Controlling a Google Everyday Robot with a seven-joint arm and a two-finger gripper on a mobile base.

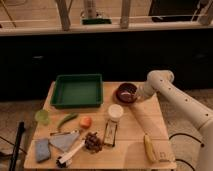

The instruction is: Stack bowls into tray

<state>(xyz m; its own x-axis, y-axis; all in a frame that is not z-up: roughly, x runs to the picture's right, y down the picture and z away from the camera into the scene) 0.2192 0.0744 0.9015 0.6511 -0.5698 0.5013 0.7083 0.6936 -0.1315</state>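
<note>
A glossy dark brown bowl (126,93) sits on the wooden table right of the large green tray (77,103), outside it. I see no separate orange-red bowl. The tray looks empty. My gripper (137,94) is at the end of the white arm, right at the brown bowl's right rim, low over the table. The wrist hides how it meets the rim.
A white cup (115,112) stands in front of the bowl. A light-green cup (42,116), a green vegetable (66,120) and a small orange ball (85,121) lie at the left. A banana (149,148), blue sponge (42,150) and brush (70,154) lie near the front edge.
</note>
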